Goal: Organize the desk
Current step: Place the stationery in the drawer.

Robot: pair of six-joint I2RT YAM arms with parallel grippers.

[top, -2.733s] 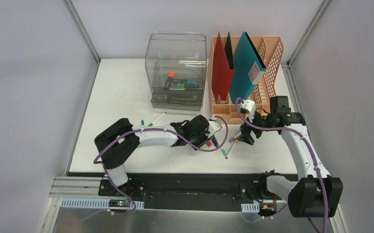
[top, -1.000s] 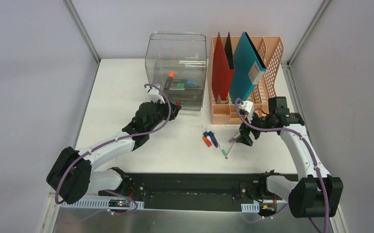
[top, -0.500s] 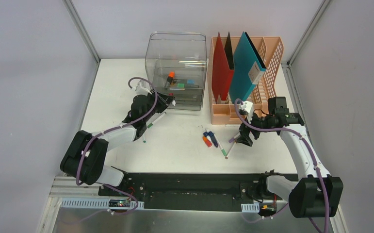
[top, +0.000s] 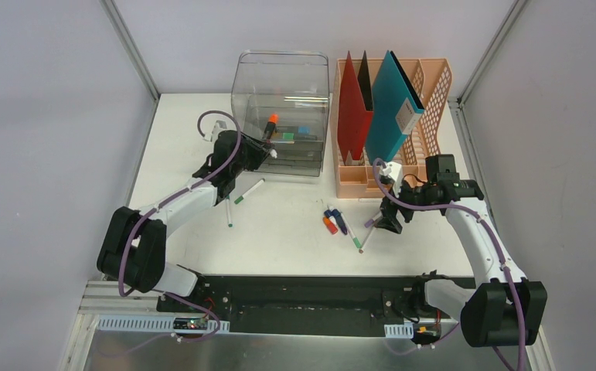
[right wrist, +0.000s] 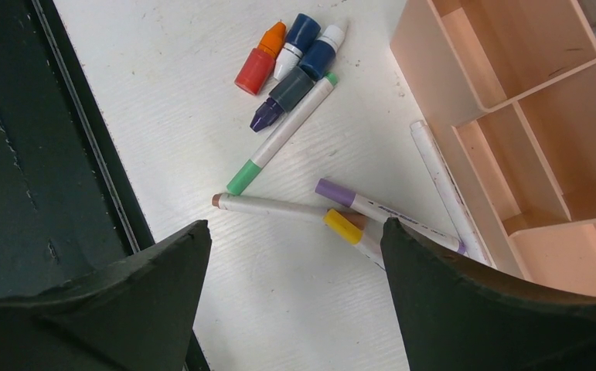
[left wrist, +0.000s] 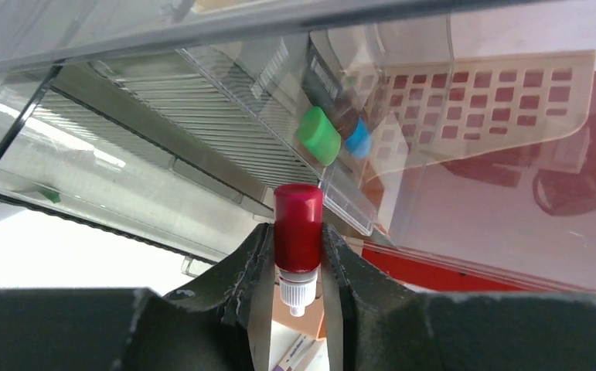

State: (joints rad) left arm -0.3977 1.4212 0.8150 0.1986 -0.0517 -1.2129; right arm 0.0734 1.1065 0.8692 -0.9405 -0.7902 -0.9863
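Note:
On the white desk my left gripper is raised at the front of the clear drawer box. It is shut on a small red bottle, held by its sides between the fingers, white nozzle pointing away from the wrist. Green and blue caps show inside the box. My right gripper hovers open over loose markers, next to the peach file rack. Orange and blue bottles lie just beyond them.
Two markers lie on the desk under the left arm. The file rack holds red and teal folders upright at the back right. A white marker lies against the rack's base. Grey walls close the left and right sides.
The left arm has swung back and left from the bottle pile, carrying the red bottle up to the drawer box front. The right arm has stayed put.

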